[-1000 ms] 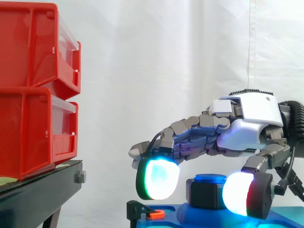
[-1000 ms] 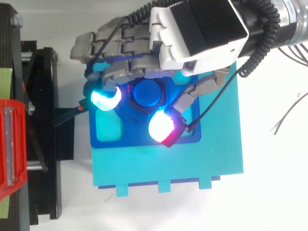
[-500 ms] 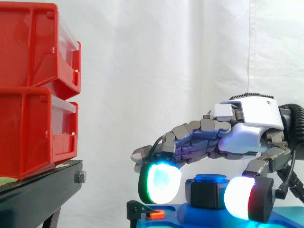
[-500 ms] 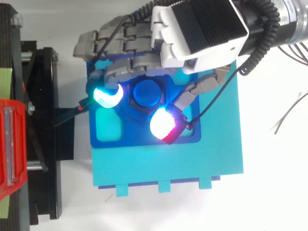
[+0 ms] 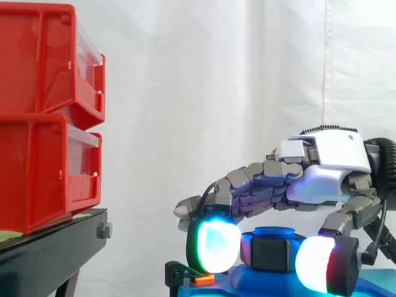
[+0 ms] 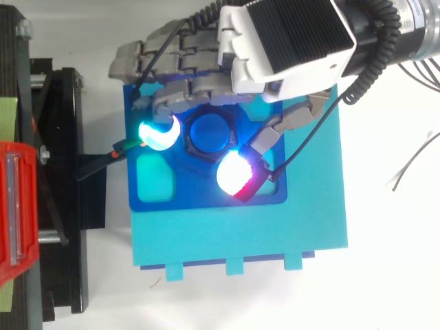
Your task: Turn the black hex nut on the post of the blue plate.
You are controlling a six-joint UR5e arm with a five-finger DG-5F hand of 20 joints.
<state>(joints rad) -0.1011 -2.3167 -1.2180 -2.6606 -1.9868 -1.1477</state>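
Blue plate (image 6: pixel 206 196) — robot hand (image 6: pixel 289 41) lower now, pads (image 6: pixel 157 134) closed in, pinching black hex nut (image 5: pixel 267 253).

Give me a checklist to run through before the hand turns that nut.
1. Is the black hex nut seated on the post of the blue plate: ok.
2. Is the hand curled round the nut, with a fingertip pad on the side toward the bins and the thumb pad opposite: ok.
3. Is the grip firm enough to turn it: cannot tell.
4. Is the blue plate lying flat: ok.
5. Is the orange clip clear of the fingertip pad's sweep: cannot tell.
6. Are the red bins well apart from the hand: ok.
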